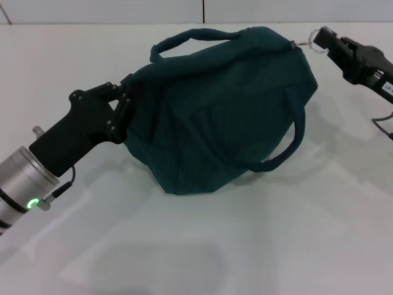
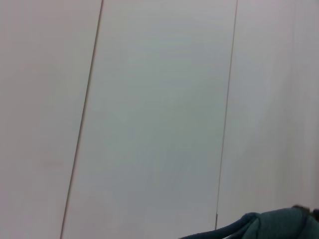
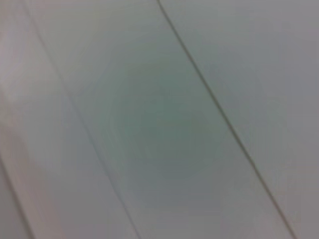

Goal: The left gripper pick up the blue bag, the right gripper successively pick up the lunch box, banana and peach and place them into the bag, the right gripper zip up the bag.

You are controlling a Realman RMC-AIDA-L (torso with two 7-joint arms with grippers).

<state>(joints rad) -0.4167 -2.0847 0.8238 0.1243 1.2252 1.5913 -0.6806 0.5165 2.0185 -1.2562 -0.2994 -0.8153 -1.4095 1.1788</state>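
Soft, bulging bag (image 1: pixel 227 110): left gripper (image 1: pixel 126 101) clamped on its end fabric, right gripper (image 1: pixel 319 40) pinching the zip ring (image 1: pixel 317 38), the proper hold.

Dark teal bag (image 1: pixel 227 110), plain; black hands; white table (image 1: pixel 245 246).

White tabletop (image 1: pixel 184 246), pale panelled wall (image 1: pixel 92 9)

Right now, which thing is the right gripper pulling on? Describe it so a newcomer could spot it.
Start at the big blue bag on the white table. Follow its top edge to the end away from the left gripper, where the right gripper meets it. There sits a small metal zipper ring, the only shiny part.
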